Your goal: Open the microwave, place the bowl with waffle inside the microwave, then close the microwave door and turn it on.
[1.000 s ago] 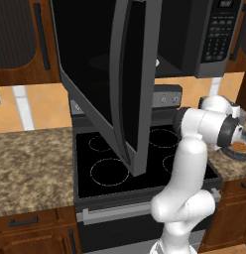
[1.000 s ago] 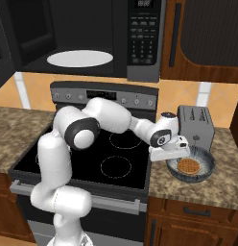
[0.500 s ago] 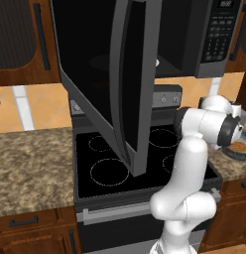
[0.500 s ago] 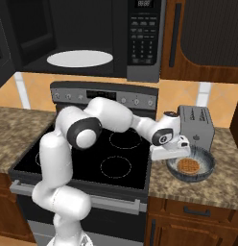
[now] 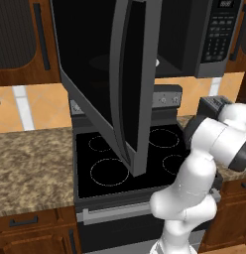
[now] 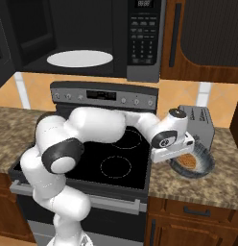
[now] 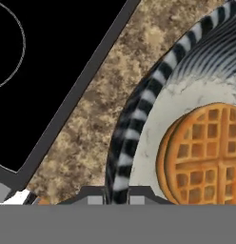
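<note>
The microwave [image 6: 140, 38] hangs above the stove with its microwave door [image 5: 95, 74] swung wide open toward me, and a white turntable [image 6: 80, 58] shows inside. The bowl with waffle [image 6: 197, 163] rests on the granite counter right of the stove, in front of the toaster. My gripper [image 6: 182, 154] is down at the bowl's left edge. In the hand view the striped bowl rim [image 7: 134, 119] runs between the two fingertips [image 7: 95, 199], which press against it from both sides, and the waffle [image 7: 210, 152] lies just inside the rim. The gripper [image 7: 116, 196] is shut on the rim.
A grey two-slot toaster [image 6: 198, 122] stands right behind the bowl. The black glass stove top [image 6: 111, 153] lies to the bowl's left. The open door's lower corner [image 5: 137, 168] hangs low over the stove. Wooden cabinets flank the microwave.
The jaws have closed from wide open onto the bowl's rim. The arm has shifted clearly and the bowl has tilted, its gripped left side raised.
</note>
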Available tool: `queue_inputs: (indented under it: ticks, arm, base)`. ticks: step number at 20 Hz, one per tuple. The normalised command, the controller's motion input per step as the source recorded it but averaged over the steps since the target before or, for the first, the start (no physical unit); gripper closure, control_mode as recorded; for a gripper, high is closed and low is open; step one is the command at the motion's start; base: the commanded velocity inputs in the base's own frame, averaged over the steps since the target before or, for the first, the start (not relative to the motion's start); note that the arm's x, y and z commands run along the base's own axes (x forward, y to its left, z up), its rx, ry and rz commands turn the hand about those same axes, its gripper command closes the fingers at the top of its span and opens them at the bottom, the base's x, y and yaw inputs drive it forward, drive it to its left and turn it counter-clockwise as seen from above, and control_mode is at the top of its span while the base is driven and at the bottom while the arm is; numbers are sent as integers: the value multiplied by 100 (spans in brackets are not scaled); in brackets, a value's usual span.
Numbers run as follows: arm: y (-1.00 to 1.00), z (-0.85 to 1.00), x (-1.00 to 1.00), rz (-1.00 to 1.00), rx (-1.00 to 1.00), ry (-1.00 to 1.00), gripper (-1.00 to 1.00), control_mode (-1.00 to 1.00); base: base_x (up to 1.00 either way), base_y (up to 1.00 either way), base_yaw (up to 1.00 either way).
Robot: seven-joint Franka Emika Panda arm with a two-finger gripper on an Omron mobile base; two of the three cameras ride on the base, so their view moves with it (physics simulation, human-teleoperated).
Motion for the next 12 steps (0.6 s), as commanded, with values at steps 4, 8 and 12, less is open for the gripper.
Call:
queue_inputs:
  ticks: [4,8,12]
  arm:
    - [44,99,-54,39,0,-12,100,-100]
    - [46,98,-69,42,0,-11,100,-100]
    - [68,80,-73,42,0,-18,100,-100]
  base:
    - [0,0,0]
    - [0,0,0]
    - [0,0,0]
